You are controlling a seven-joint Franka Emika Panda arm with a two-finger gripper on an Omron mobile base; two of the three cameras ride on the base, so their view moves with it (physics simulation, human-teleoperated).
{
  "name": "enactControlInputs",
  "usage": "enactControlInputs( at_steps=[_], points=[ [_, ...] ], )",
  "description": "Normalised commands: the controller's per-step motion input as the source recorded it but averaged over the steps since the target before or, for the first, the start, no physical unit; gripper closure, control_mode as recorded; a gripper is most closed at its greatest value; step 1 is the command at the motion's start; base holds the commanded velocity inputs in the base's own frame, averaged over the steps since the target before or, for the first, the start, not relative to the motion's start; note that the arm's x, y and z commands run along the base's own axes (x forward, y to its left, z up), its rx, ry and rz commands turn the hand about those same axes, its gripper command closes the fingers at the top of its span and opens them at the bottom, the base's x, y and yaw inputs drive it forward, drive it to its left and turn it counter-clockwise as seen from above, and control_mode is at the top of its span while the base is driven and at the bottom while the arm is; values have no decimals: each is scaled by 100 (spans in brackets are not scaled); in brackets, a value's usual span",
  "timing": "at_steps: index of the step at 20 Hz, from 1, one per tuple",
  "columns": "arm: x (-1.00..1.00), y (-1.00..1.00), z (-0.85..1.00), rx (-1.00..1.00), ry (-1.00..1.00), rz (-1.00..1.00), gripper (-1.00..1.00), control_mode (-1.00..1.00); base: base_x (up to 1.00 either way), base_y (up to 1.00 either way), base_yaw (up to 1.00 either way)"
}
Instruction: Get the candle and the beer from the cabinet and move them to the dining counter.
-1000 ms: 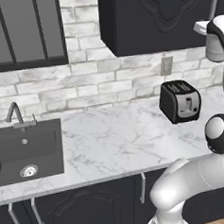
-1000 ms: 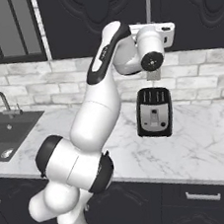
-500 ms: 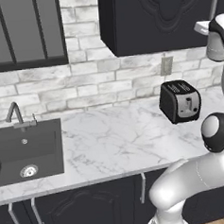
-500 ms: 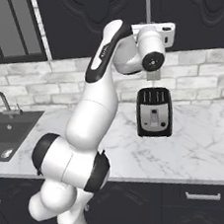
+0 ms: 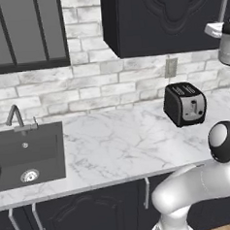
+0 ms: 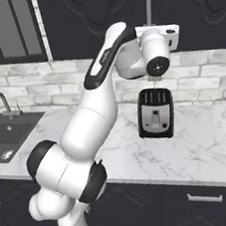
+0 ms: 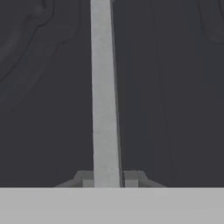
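- Black and matt, the cabinet [image 6: 98, 16] hangs on the wall above the worktop, its door slightly open and pressed with a curved carved panel.
- Its handle [image 7: 104, 92] is a long, straight, pale grey bar running down the door; in the right base view it shows as a thin grey strip [image 6: 148, 3] just above the robot's hand.
- In the hand view the gripper [image 7: 106, 178] sits with one grey fingertip on each side of the bar.
- From the left base view, the same cabinet [image 5: 163, 18] fills the upper right, next to a glass-fronted cabinet [image 5: 23, 31] with dark frames.
- Below them runs a white brick wall [image 5: 85, 85] with a small outlet plate [image 5: 171, 67].
- A black and silver toaster [image 5: 185, 103] stands on the white marble worktop [image 5: 114, 146], under the cabinet and near the wall.
- A black sink [image 5: 26, 154] with a grey tap [image 5: 16, 118] is set in the worktop, well apart from the toaster.
- Black lower cabinets [image 5: 90, 216] with grey handles sit under the worktop.
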Motion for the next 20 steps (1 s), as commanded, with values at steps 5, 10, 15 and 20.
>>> enactControlInputs(
  at_steps=[5, 10, 15, 20],
  points=[
    [-77, 0, 0, 0, 0, 0, 100, -100, 0, 0, 0],
    [-83, 0, 0, 0, 0, 0, 100, -100, 0, 0, 0],
    [-97, 2, 0, 0, -2, 0, 100, -100, 0, 0, 0],
    [-100, 5, 0, 0, -3, 0, 100, -100, 0, 0, 0]
  ],
)
